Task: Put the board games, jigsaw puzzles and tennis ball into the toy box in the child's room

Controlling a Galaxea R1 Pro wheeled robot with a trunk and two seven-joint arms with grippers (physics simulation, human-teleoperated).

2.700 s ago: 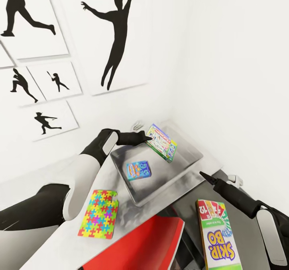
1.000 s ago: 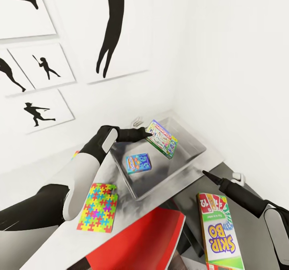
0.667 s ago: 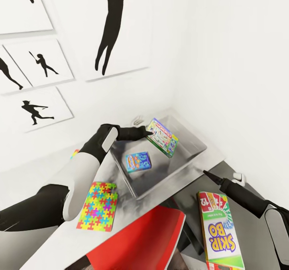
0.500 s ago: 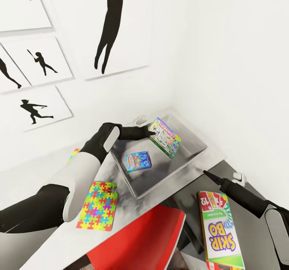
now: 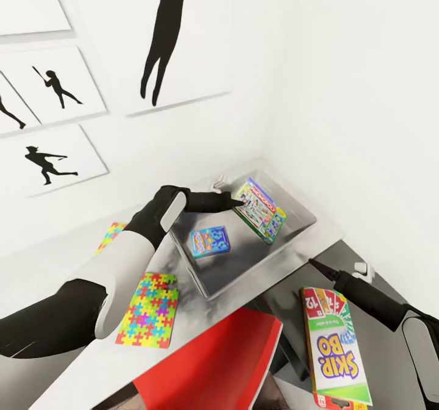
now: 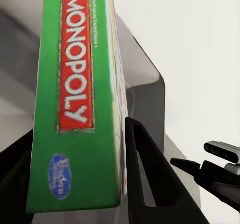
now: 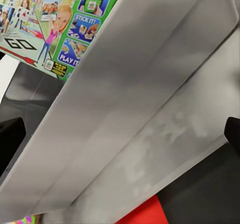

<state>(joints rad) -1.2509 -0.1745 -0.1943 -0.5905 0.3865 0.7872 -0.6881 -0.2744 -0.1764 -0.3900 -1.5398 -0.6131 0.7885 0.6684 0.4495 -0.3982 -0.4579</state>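
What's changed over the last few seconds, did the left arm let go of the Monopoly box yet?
Not yet. The left end effector has carried the Monopoly box a little farther over the toy box, toward its far right corner, and remains clamped on its edge. The head camera also shifted. The small blue game in the toy box, the puzzle on the table and the Skip-Bo box stayed put.
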